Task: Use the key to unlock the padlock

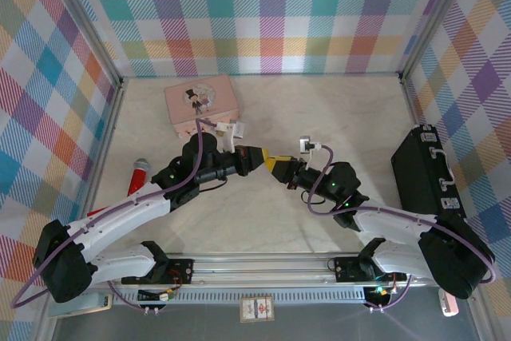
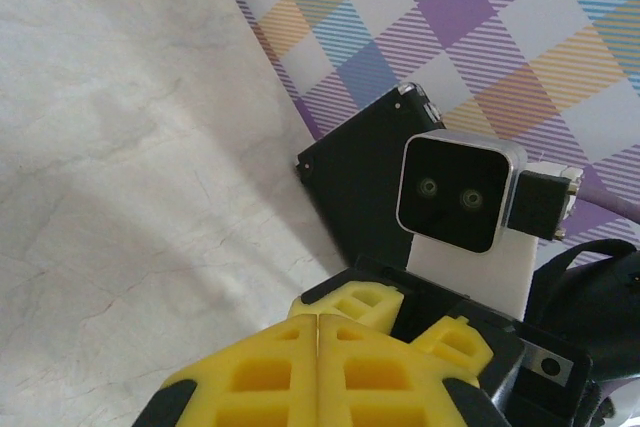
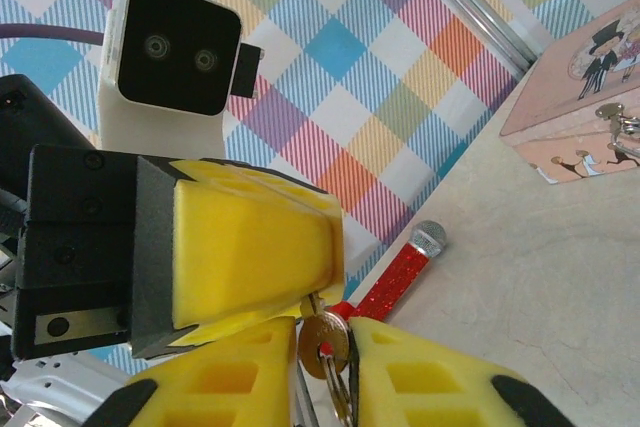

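Observation:
My two grippers meet tip to tip above the middle of the table. The left gripper (image 1: 257,156) (image 2: 320,319) is shut, its yellow pads pressed together. In the right wrist view a small brass bit, the key's blade, pokes out at the tips of the left fingers (image 3: 250,247); the rest of it is hidden. The key (image 3: 325,340) has a round brass head with a ring and a second key hanging from it. It stands between the fingers of my right gripper (image 1: 279,167) (image 3: 327,335), which is closing on it. The key's blade runs up between the tips of the left fingers.
A pink picture case (image 1: 201,103) (image 3: 580,107) lies at the back left. A red glittery microphone-like stick (image 1: 137,175) (image 3: 400,272) lies on the left. A black case (image 1: 427,169) (image 2: 350,177) stands by the right wall. Checked walls enclose the table.

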Controlling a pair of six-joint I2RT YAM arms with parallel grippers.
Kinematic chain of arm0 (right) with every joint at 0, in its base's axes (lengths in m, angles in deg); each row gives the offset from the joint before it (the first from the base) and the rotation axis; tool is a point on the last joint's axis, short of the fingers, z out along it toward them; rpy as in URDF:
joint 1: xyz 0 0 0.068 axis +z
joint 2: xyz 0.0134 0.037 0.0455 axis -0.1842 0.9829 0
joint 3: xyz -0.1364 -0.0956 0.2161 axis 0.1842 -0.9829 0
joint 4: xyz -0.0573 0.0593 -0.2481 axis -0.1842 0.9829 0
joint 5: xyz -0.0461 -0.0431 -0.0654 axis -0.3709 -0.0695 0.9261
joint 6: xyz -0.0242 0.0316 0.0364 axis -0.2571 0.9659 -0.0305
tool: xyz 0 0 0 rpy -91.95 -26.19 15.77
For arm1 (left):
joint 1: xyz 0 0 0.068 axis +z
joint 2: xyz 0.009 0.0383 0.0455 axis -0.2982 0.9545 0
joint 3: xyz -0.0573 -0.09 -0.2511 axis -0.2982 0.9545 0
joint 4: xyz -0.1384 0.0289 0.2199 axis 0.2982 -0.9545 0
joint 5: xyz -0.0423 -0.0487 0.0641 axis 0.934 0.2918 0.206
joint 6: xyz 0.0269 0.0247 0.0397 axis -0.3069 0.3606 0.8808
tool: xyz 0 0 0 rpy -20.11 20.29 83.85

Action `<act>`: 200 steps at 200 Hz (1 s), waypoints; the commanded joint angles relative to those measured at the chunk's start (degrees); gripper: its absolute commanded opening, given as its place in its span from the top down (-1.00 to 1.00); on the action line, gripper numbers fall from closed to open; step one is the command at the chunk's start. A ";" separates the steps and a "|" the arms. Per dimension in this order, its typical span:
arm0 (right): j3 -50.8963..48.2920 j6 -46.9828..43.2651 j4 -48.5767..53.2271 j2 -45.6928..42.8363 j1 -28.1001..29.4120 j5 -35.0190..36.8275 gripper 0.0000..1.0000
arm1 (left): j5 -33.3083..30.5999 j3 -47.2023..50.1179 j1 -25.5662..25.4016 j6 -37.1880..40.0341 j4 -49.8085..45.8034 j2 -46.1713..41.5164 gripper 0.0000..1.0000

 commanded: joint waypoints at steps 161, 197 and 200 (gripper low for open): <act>4.27 2.75 13.76 -4.20 -0.03 3.48 1.00 | -5.40 3.03 0.17 -0.23 2.23 -2.17 0.52; 7.34 -1.98 30.75 -7.12 -0.20 5.29 1.00 | -14.37 4.78 2.98 2.51 -4.78 -8.59 0.07; 7.42 -2.46 31.27 -7.37 -0.16 5.30 1.00 | -14.89 5.08 3.59 2.66 -5.43 -9.29 0.04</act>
